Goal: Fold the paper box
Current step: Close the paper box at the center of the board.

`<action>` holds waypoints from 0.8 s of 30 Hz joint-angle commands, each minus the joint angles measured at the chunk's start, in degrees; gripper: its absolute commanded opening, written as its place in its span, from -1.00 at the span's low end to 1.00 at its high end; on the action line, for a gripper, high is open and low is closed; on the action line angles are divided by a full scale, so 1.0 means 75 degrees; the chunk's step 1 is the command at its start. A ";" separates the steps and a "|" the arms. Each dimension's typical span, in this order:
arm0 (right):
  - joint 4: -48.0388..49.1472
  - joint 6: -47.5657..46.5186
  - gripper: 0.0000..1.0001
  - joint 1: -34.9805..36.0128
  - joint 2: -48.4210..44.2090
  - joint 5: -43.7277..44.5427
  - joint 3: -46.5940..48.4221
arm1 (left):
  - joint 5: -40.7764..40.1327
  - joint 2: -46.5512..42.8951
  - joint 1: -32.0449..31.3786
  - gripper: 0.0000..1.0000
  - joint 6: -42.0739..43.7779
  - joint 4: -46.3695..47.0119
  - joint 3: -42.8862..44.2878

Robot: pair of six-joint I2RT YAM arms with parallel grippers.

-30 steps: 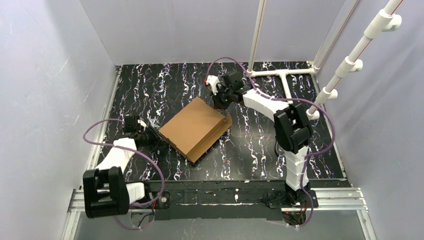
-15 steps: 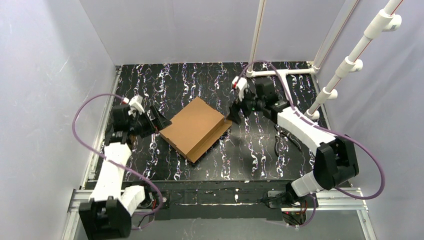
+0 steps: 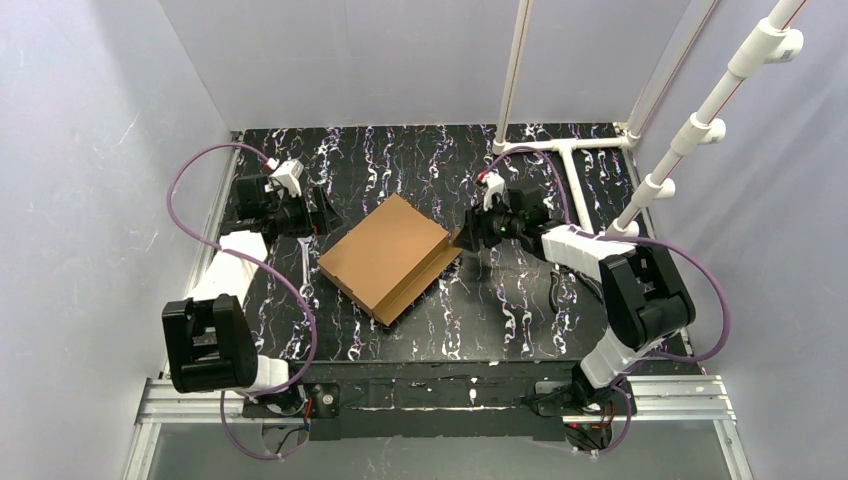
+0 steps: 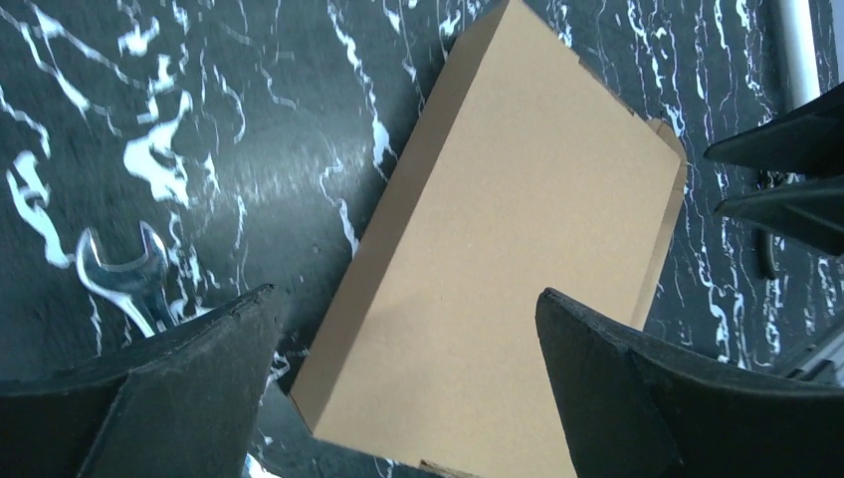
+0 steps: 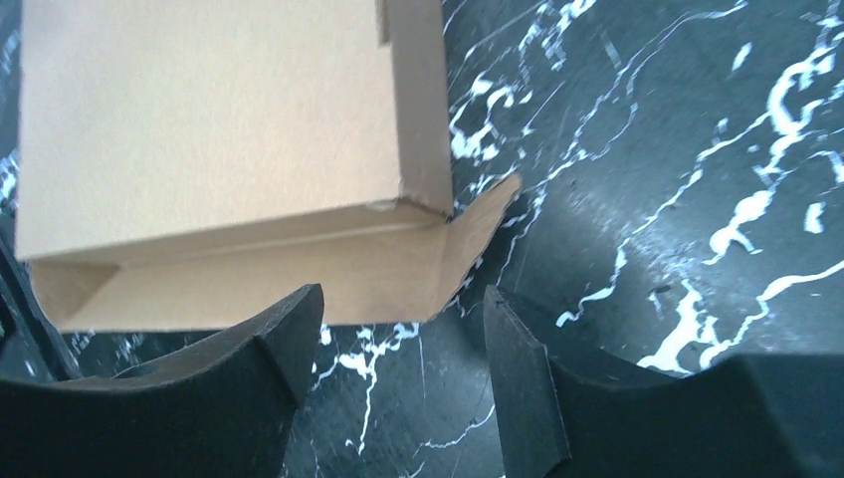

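The paper box (image 3: pixel 388 256) lies closed and flat on the black marbled table, turned at an angle, with one loose flap (image 3: pixel 445 258) sticking out along its right side. My left gripper (image 3: pixel 326 212) hangs open off the box's far-left side, not touching it. In the left wrist view the box (image 4: pixel 518 249) lies below the open left gripper (image 4: pixel 403 299). My right gripper (image 3: pixel 466 234) is open just right of the box's right corner. In the right wrist view the flap (image 5: pixel 398 269) lies ahead of the right gripper (image 5: pixel 403 299), whose jaws hold nothing.
A metal wrench (image 3: pixel 305 272) lies on the table left of the box and shows in the left wrist view too, wrench (image 4: pixel 124 284). A dark hand tool (image 3: pixel 556 287) lies to the right. White pipe framing (image 3: pixel 560 148) stands at the back right. Grey walls enclose the table.
Both grippers opened and drew away from the box. The left went from the box's near-left edge up to its far-left side. The right left the far-right edge and sits by the right corner.
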 commanded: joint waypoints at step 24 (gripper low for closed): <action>0.1515 0.1143 -0.13 -0.0241 0.1302 -0.0033 0.0650 | 0.0304 0.1532 -0.0225 0.72 0.0058 0.0723 0.0294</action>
